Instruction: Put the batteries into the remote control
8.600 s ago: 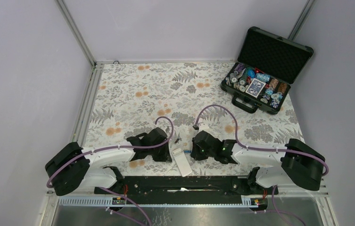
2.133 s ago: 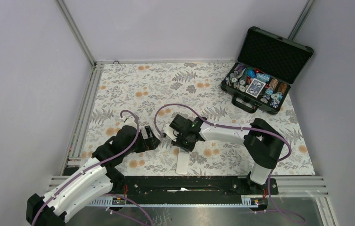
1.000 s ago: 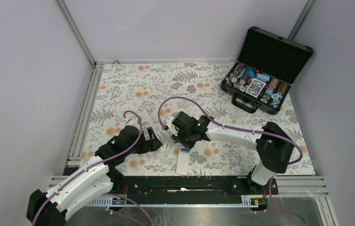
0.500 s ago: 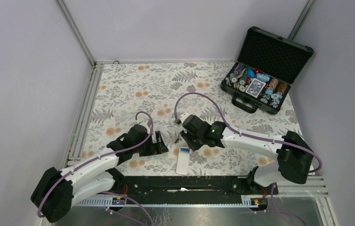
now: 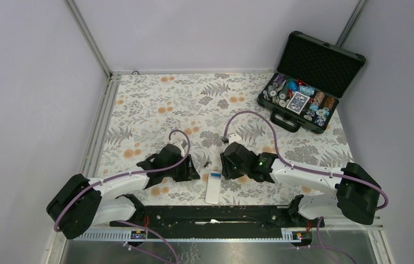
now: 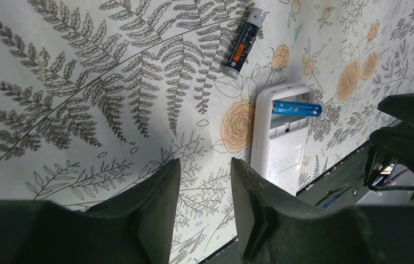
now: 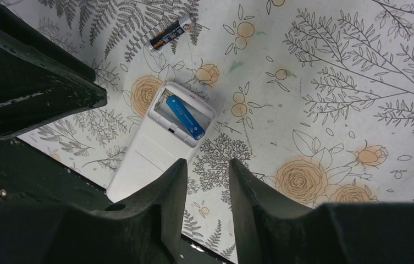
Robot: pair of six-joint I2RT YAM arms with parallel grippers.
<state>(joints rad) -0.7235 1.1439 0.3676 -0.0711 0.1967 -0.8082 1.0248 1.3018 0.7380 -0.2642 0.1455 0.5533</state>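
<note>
The white remote control (image 5: pixel 213 188) lies back-up near the table's front edge, between my two grippers, its battery bay uncovered. One blue battery (image 7: pixel 185 116) lies in that bay, also seen in the left wrist view (image 6: pixel 297 108). A second, dark battery (image 6: pixel 242 42) lies loose on the cloth just beyond the remote's top end (image 7: pixel 170 33). My left gripper (image 5: pixel 191 170) sits left of the remote, jaws apart with nothing between them (image 6: pixel 204 165). My right gripper (image 5: pixel 226 164) sits right of the remote's top, jaws also apart and empty (image 7: pixel 207 165).
A black hard case (image 5: pixel 302 104) with its foam lid up and holding poker chips stands at the back right. A black base rail (image 5: pixel 210 212) runs along the near edge just below the remote. A floral cloth (image 5: pixel 155 110) covers the table.
The right gripper has moved off the remote's top end to its right, jaws a little wider. The left arm has swung in toward the remote and its jaws have narrowed.
</note>
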